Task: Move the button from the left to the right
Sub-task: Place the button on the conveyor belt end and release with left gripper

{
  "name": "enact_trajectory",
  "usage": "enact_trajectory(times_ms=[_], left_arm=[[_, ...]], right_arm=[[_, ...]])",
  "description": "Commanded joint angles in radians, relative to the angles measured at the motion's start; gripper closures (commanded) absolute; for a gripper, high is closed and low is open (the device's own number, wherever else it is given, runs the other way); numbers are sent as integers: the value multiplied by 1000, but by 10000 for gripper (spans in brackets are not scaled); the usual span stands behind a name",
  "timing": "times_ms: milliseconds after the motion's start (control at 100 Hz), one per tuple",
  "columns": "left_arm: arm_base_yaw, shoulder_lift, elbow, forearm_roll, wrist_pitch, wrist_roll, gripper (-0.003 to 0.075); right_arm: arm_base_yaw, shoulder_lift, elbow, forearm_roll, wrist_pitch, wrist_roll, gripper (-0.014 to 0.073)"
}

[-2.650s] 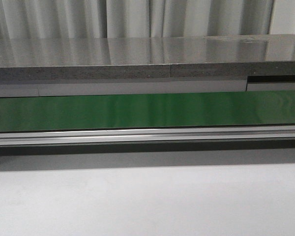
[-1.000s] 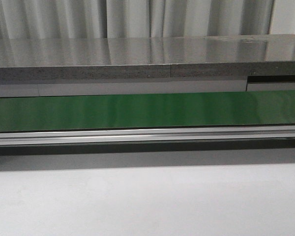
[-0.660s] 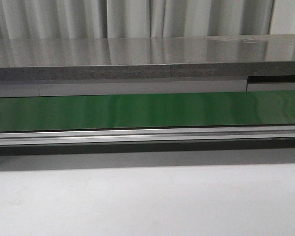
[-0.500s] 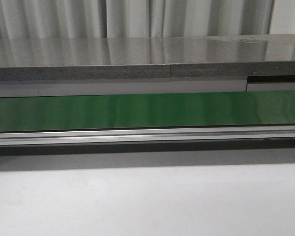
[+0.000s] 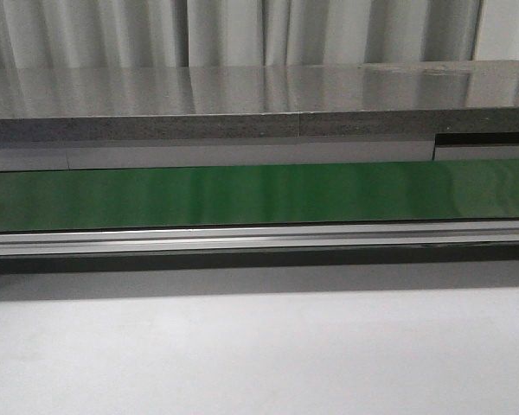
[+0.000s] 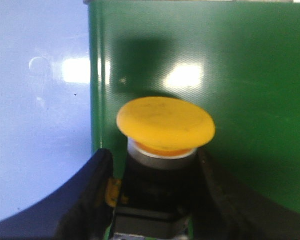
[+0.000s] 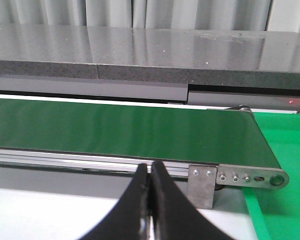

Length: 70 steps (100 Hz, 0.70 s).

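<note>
Between the two dark fingers (image 6: pixel 92 192) of the left gripper (image 6: pixel 152 200) sits the button (image 6: pixel 165 125) — its round yellow cap faces the wrist camera, a pale collar shows just under the cap, and the boxy black body below is pinched from both sides, each finger touching it. Behind the button lies a green mat (image 6: pixel 240 75), glossy with two bright glints of light, and beside the mat's straight edge a pale surface (image 6: pixel 40 100) takes up the rest of that view; whether the button rests on the mat or is held above it cannot be told, though a soft dark shadow falls on the green just past the cap. Seen from the right wrist, the right gripper (image 7: pixel 151 200) has its fingers pressed together with only a thin seam between them, holding nothing, above a white surface (image 7: pixel 40 215). Beyond it runs a green conveyor belt (image 7: pixel 115 127) in a metal frame (image 7: pixel 235 176), its end roller near another green mat (image 7: pixel 285 150), and behind the belt stands a grey stone-like ledge (image 7: pixel 140 50) before pale curtains (image 7: pixel 115 12). From the front, only the belt (image 5: pixel 259 194), the ledge (image 5: pixel 242 104), the curtains (image 5: pixel 242 30) and the white surface (image 5: pixel 259 354) show — neither arm nor the button appears there.
</note>
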Motion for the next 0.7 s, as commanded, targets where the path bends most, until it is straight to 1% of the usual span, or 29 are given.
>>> enact_trajectory(times_ms=[0, 30, 50, 100, 150, 200, 240, 440, 690], left_arm=[[-5, -46, -30, -15, -15, -1, 433], [-5, -46, -30, -15, -15, -1, 357], [-5, -46, -30, -15, -15, -1, 327], [-5, -46, -30, -15, -13, -1, 212], [-7, -46, -30, -17, -13, -1, 136], [-11, -49, -30, -17, -11, -1, 92], [-13, -50, -30, -20, -9, 1, 80], [-39, -94, -30, -51, 4, 27, 80], [-52, -241, -28, -60, -47, 49, 80]], right_arm=[[3, -15, -18, -7, -72, 0, 662], [3, -15, -18, -7, -72, 0, 662], [3, -15, -18, -7, -72, 0, 662], [3, -15, -18, -7, -72, 0, 662], [3, -15, -18, -7, -72, 0, 662], [3, -15, -18, -7, -72, 0, 662], [3, -15, -18, -7, -72, 0, 662], [3, -15, -18, -7, -72, 0, 662], [3, -15, -18, -7, -72, 0, 662]])
